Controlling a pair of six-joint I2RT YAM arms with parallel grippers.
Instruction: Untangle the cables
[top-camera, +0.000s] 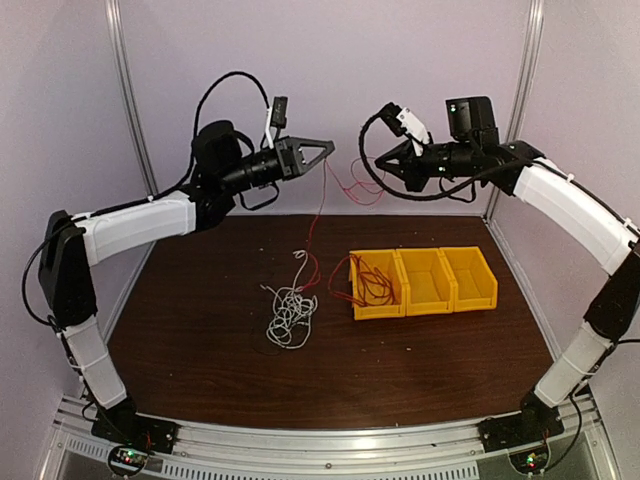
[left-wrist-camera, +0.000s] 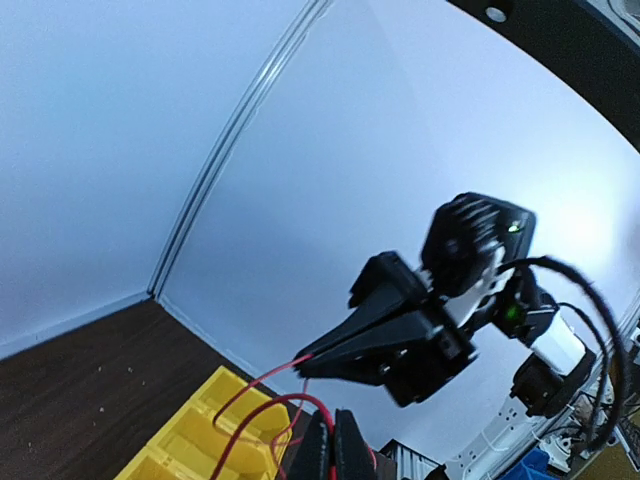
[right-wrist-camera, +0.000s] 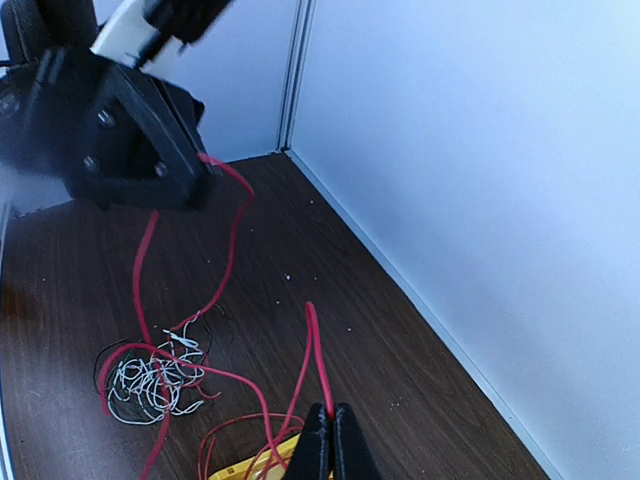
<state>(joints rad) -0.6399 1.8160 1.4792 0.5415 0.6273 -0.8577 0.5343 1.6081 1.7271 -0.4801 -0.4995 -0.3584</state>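
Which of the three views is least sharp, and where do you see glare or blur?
Left wrist view: the wall is washed out by bright light, and the right gripper looks soft. Right wrist view: the left gripper is blurred, while the clump of cables is sharper. Top external view: even light, but the red cable is faint.

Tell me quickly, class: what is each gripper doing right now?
Left gripper: closed on the red cable.
Right gripper: closed on the same red cable.

Left claw (top-camera: 326, 149) and right claw (top-camera: 378, 163) hold the red cable (top-camera: 320, 210) aloft; white cable (top-camera: 290, 318) lies below.
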